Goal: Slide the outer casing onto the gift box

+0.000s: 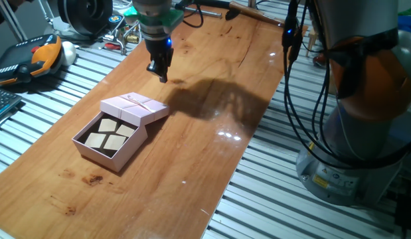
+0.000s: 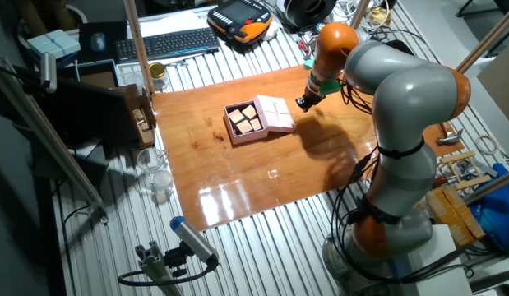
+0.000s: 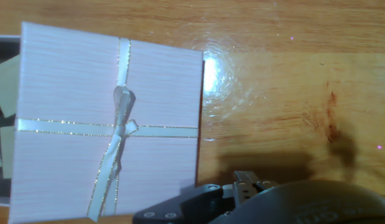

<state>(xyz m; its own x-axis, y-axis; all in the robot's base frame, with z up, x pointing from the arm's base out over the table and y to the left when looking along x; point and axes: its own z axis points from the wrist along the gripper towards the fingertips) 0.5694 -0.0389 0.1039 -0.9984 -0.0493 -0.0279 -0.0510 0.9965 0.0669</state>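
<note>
The outer casing (image 1: 134, 107), a flat pale pink lid with a thin crossed ribbon and small bow, lies tilted over the far end of the gift box (image 1: 92, 147). The gift box is a pale pink tray, dark inside, with tan square pieces showing. My gripper (image 1: 160, 72) hangs above the wooden table just beyond the casing, apart from it, fingers together and empty. In the other fixed view the casing (image 2: 275, 113) sits right of the box (image 2: 235, 136), with the gripper (image 2: 303, 102) further right. The hand view shows the casing (image 3: 68, 93) from above, the box (image 3: 0, 93) at the left edge, and the gripper (image 3: 242, 186) at the bottom.
The wooden tabletop (image 1: 212, 133) lies on a slatted metal bench. A teach pendant (image 1: 32, 56) and cables lie to the left. A keyboard (image 2: 168, 41) and a jar (image 2: 159, 76) stand beyond the table. The robot's base (image 1: 364, 133) stands to the right.
</note>
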